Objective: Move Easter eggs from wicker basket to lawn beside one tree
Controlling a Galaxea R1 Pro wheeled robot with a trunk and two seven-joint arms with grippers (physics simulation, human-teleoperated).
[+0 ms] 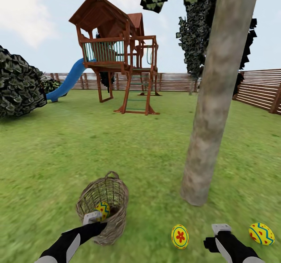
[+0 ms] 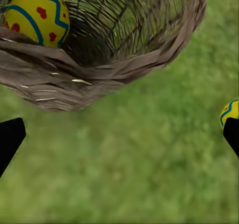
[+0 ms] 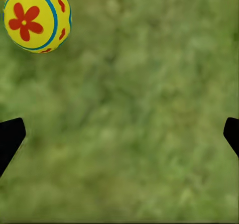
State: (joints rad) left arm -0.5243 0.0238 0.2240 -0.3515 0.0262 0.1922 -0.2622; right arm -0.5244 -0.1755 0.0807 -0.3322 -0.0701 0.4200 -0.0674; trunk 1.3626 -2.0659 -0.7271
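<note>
Two of the three Easter eggs already lie on the lawn (image 1: 117, 146) near the foot of the tree (image 1: 212, 111), which is where I want all of them: one egg with a red flower mark (image 1: 180, 236) just beside my right gripper (image 1: 221, 228), on its inner side, and a zigzag-banded egg (image 1: 261, 233) on its outer side, both a little out from the trunk. The last egg (image 1: 102, 209) sits inside the wicker basket (image 1: 113, 216), which stands upright on the grass with its mouth facing up (so I have to reach in from above rather than along the ground). That is why my left gripper (image 1: 92, 217) hangs at the basket's rim, right in front of that egg. In the left wrist view the fingers (image 2: 10, 139) stand wide apart with only grass between them, the basket rim (image 2: 99, 74) and its egg (image 2: 35, 15) ahead, nothing pinched. My right gripper is likewise spread, its fingers (image 3: 10, 139) at the frame's edges over bare grass, touching nothing, the flower egg (image 3: 36, 18) lying free beyond them. By my reckoning one egg is left to fetch
</note>
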